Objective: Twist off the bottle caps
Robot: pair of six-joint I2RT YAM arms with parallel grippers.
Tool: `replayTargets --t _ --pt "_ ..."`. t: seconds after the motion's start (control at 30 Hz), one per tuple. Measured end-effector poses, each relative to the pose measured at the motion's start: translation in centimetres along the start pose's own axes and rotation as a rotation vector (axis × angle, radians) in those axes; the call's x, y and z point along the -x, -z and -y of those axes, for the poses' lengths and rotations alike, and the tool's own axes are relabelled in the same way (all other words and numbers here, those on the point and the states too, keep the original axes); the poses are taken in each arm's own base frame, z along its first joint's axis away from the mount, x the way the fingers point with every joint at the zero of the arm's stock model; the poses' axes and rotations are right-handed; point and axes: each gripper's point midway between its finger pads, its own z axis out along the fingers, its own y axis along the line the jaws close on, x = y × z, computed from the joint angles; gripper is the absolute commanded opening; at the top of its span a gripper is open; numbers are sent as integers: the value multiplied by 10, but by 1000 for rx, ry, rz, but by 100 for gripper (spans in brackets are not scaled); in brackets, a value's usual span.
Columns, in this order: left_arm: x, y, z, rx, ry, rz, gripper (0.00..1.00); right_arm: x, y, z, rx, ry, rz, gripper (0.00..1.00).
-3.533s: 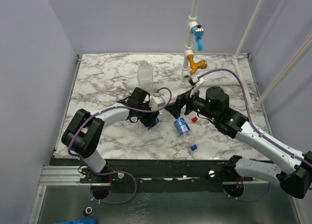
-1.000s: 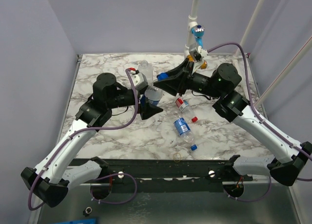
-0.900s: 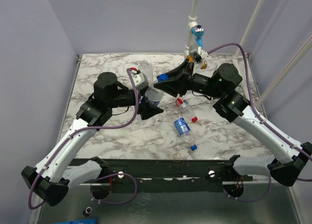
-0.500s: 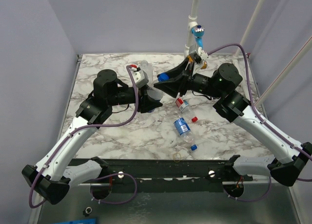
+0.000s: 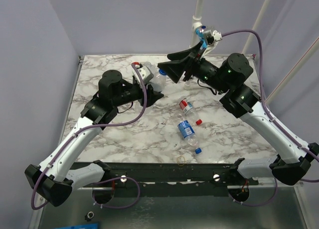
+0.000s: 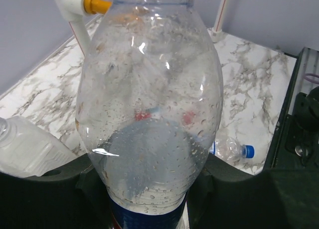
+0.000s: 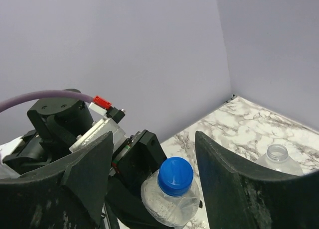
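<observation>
The left end effector [image 5: 152, 93] is clamped on the lower body of a bottle [image 6: 149, 104], holding it off the surface [image 5: 134, 134] at far centre. The bottle's long axis tilts up toward the right, so the blue cap [image 7: 175, 175] points straight at the right end effector [image 5: 170, 68]. Its jaws stand apart on either side of the cap (not touching), which makes it the nearer arm for the twist. The blue label [image 6: 144, 221] shows no readable writing.

blue cap [image 7: 175, 176], clear bottle [image 6: 149, 114], white marbled table [image 5: 149, 139]
</observation>
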Motion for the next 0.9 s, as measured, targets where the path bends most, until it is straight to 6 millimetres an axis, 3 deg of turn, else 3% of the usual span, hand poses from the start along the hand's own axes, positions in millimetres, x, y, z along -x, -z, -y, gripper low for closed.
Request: replayTargets --t 0.2,0.37,0.47,0.67,0.83,0.9 --pt "6 -1 -13 68 -17 26 19 -19 -11 16 -62 -27 -61 68" --pt "12 -1 -15 79 -22 46 19 -40 -16 31 -114 -49 -117 60" --pt "13 -2 -15 79 -22 51 18 -40 -16 31 -117 -54 -115 53" --pt "7 -3 -15 78 -19 44 19 -40 -17 30 -112 -66 -105 52" --pt "2 -3 -15 78 -12 33 18 -41 -18 30 -110 -73 -101 37" --pt "2 -3 -15 78 -12 34 18 -39 -19 29 -104 -76 -93 36"
